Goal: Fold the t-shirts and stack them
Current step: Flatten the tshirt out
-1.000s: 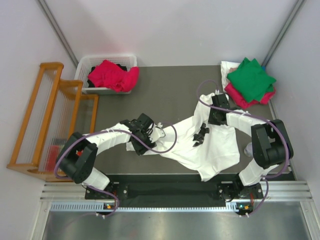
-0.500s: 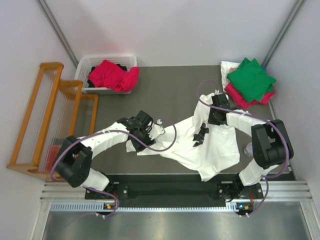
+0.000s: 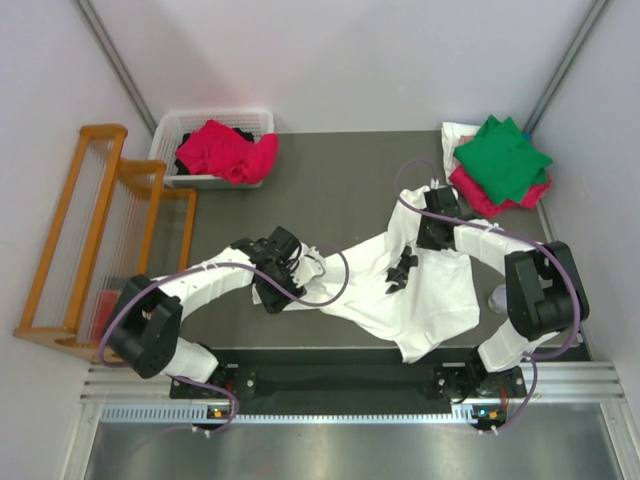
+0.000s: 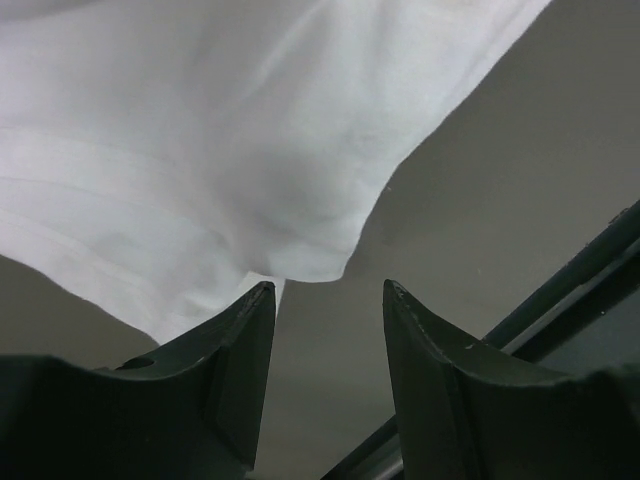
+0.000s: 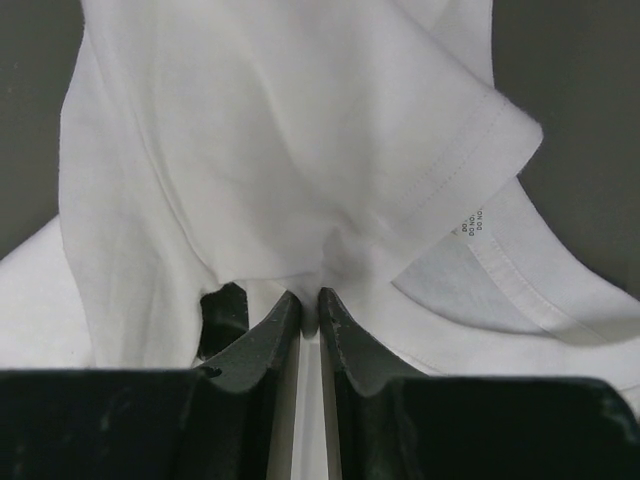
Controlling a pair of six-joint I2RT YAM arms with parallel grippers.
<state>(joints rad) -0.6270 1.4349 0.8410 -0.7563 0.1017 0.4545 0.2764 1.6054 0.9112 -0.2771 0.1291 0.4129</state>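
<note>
Dark grey surface (image 3: 340, 170) carries the white shirt (image 3: 430, 290), which lies crumpled in front of the arms, toward the right. Right claw (image 5: 309, 296) is pinched tight on a fold of it beside a sleeve. Left claw (image 4: 328, 290) stands partly open, gripping nothing, its tips at the shirt's left edge. Folded green shirt (image 3: 500, 155) tops a pile at the far right corner. Pink shirt (image 3: 225, 150) lies in the basket (image 3: 170, 128).

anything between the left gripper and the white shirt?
Nothing visible. In the left wrist view the left gripper is open. The edge of the white shirt lies right at its fingers, with only bare table alongside.
</note>
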